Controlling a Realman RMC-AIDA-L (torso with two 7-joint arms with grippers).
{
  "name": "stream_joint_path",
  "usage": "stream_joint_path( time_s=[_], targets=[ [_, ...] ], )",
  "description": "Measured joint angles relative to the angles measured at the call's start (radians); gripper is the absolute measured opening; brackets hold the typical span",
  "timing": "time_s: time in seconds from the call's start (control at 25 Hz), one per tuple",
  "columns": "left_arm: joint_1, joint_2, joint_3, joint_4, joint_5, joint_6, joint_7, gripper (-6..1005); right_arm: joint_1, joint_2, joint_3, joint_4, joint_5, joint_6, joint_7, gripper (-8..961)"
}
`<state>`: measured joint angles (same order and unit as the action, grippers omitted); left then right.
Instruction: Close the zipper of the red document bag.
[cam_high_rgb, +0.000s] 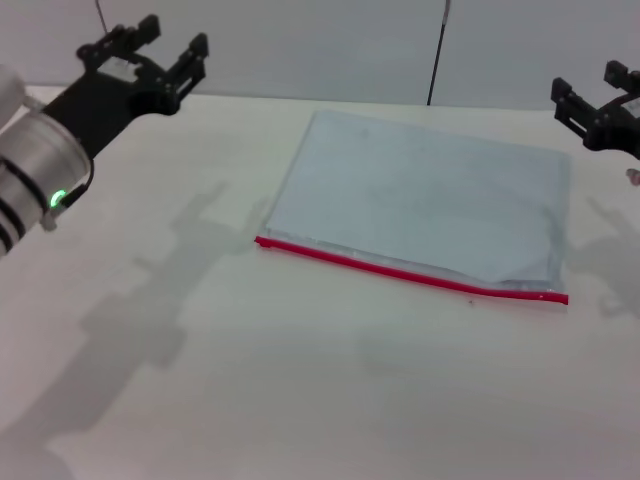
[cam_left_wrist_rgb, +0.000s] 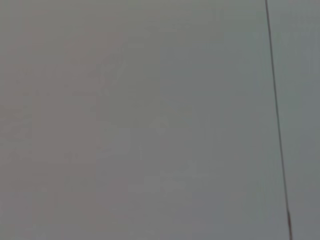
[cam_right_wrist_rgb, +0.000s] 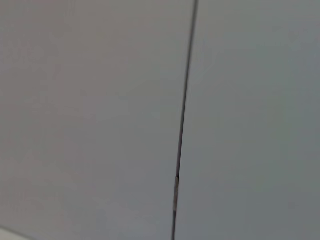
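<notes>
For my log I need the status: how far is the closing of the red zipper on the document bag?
The translucent document bag lies flat on the white table, its red zipper strip toward the robot. Whether it is shut cannot be seen. Nothing is in hand: the left gripper and right gripper are raised at the sides, both open.

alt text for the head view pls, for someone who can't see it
A translucent document bag with a red zipper strip along its near edge lies flat on a white table. The left gripper and right gripper hover apart at the far corners.
</notes>
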<state>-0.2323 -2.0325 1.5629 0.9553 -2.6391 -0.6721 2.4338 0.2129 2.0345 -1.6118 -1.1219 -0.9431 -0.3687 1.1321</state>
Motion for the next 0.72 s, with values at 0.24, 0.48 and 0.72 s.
stream_joint_path(
  time_s=[0.24, 0.48, 0.72],
  targets=[
    [-0.026, 0.0, 0.006, -0.134, -0.169, -0.126, 0.16, 615, 0.069, -0.002, 0.057, 0.313, 0.505, -0.324, -0.398, 679],
    [-0.05, -0.001, 0.001, -0.201, -0.213, -0.143, 0.209, 615, 0.155, 0.004, 0.046, 0.545, 0.7, -0.475, -0.621, 679],
    [-0.095, -0.002, -0.003, -0.317, -0.259, -0.206, 0.293, 616, 0.244, 0.004, 0.055, 0.737, 0.786, -0.554, -0.694, 679]
  ],
)
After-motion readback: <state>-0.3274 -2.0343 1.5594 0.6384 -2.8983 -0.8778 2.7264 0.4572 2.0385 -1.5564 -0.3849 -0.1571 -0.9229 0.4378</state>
